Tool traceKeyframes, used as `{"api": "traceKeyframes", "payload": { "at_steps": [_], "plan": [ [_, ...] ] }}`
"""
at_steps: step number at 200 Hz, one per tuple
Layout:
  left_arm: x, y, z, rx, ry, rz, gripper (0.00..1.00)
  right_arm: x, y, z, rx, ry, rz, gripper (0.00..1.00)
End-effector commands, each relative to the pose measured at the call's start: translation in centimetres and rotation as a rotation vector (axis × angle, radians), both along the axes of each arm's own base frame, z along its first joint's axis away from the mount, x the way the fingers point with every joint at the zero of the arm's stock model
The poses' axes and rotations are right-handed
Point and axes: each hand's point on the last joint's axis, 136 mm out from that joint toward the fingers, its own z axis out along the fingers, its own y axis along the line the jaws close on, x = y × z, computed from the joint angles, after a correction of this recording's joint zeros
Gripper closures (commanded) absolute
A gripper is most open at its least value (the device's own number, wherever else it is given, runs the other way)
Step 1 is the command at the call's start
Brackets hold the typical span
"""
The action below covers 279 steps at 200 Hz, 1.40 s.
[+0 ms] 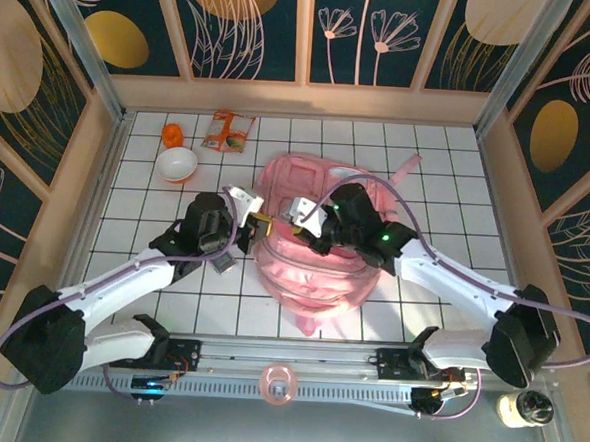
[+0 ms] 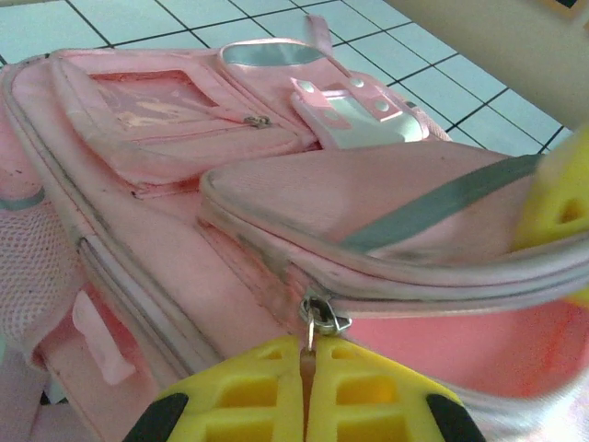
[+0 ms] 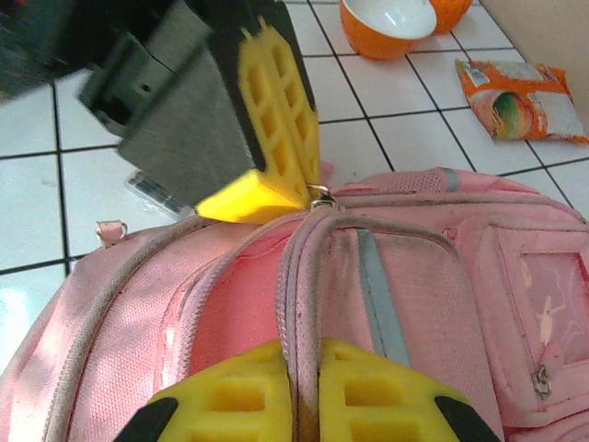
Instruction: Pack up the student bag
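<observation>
Both clamped: left end effector (image 2: 306, 366) on zipper pull (image 2: 318, 322), right (image 3: 296, 370) on bag (image 3: 419, 304).

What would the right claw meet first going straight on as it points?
The right claw, shut on the opening edge of the student bag, would probably run into the left claw gripping the zip pull; depth is unclear.

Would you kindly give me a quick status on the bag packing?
Left gripper shut on zip pull. Right gripper shut on flap edge. Bag lying flat, pocket partly unzipped. Bowl, snack pack well apart.
</observation>
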Motion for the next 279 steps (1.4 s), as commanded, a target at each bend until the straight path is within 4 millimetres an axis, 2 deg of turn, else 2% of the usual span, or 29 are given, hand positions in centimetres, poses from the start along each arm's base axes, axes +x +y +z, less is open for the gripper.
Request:
{"api": "traceKeyframes", "payload": {
  "at_steps": [1, 24, 60, 82, 100, 115, 134, 153, 179, 221, 247, 263, 279],
  "plan": [
    [3.1, 2.5, 0.0, 0.026, -0.017, 0.160, 1.00, -2.1, -1.2, 2.9, 0.075, -0.014, 0.117, 1.00],
    [4.3, 2.9, 0.0, 0.033, -0.027, 0.185, 1.00, -2.5, -2.1, 3.2, 0.088, -0.011, 0.182, 1.00],
    [5.9, 3.2, -0.3, 0.056, -0.035, 0.223, 0.92, -2.3, -2.5, 3.1, 0.064, 0.016, 0.228, 1.00],
    [6.1, 2.9, -0.1, 0.037, -0.027, 0.215, 0.80, -1.6, -2.4, 3.4, 0.074, 0.009, 0.209, 1.00],
    [4.9, 1.6, 1.3, -0.029, -0.029, 0.129, 0.66, -0.6, -2.3, 3.5, 0.090, -0.013, 0.160, 1.00],
    [3.0, 0.5, 3.2, -0.082, -0.059, 0.020, 0.49, 0.0, -2.3, 3.4, 0.103, -0.023, 0.131, 1.00],
    [0.7, 0.1, 4.8, -0.090, -0.154, -0.103, 0.29, 0.1, -2.0, 3.5, 0.124, -0.017, 0.131, 1.00],
    [-0.9, -0.2, 5.4, -0.011, -0.319, -0.228, 0.21, 0.3, -1.6, 3.7, 0.142, 0.008, 0.130, 1.00],
    [-0.8, -0.8, 4.8, 0.079, -0.392, -0.324, 0.17, 0.6, -1.2, 4.0, 0.155, 0.038, 0.129, 1.00],
    [0.4, -3.1, 4.3, 0.036, -0.329, -0.344, 0.16, 0.5, -0.9, 4.1, 0.167, 0.047, 0.142, 1.00],
    [-0.4, -5.3, 4.2, -0.002, -0.315, -0.395, 0.15, 0.7, -0.8, 4.4, 0.176, 0.048, 0.138, 1.00],
    [0.3, -5.6, 3.3, 0.025, -0.302, -0.355, 0.18, 0.8, -0.8, 4.6, 0.178, 0.045, 0.133, 0.99],
    [1.8, -5.3, 2.9, 0.031, -0.275, -0.267, 0.27, 1.2, -1.1, 4.7, 0.175, 0.040, 0.106, 0.98]
  ]
}}
